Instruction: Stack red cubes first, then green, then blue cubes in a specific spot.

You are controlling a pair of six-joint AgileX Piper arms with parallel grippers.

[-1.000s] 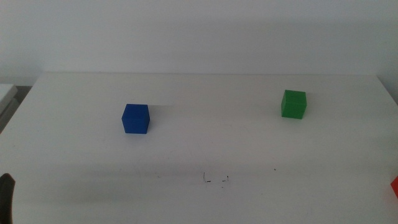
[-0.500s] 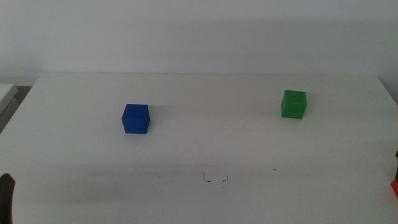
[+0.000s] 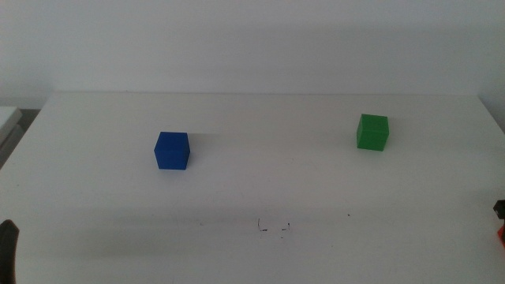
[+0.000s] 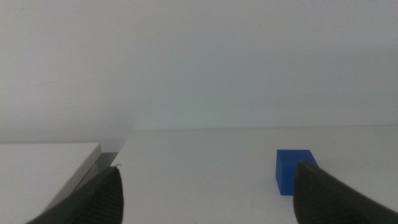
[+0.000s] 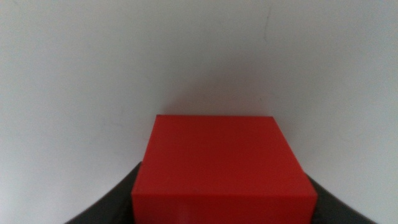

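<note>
My right pincer point(image 5: 222, 214) sits at the desk's point(image 3: 252, 181) right edge with the red cube point(image 5: 222, 165) between its jaws, which now clamp it; the left pincer point(image 4: 208, 196) waits, jaws apart, at the near-left corner. A loose or off-centre hold could let the cube twist or drop on the way to the scribbled spot point(image 3: 274, 227). The green cube point(image 3: 372, 132) and blue cube point(image 3: 172, 150) sit well apart, farther back.

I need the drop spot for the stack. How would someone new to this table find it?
On the white table, look along the near edge, roughly midway between the blue cube and the green cube. The spot is a small cluster of dark pen scribbles, unlike the lone dark speck beside it.
</note>
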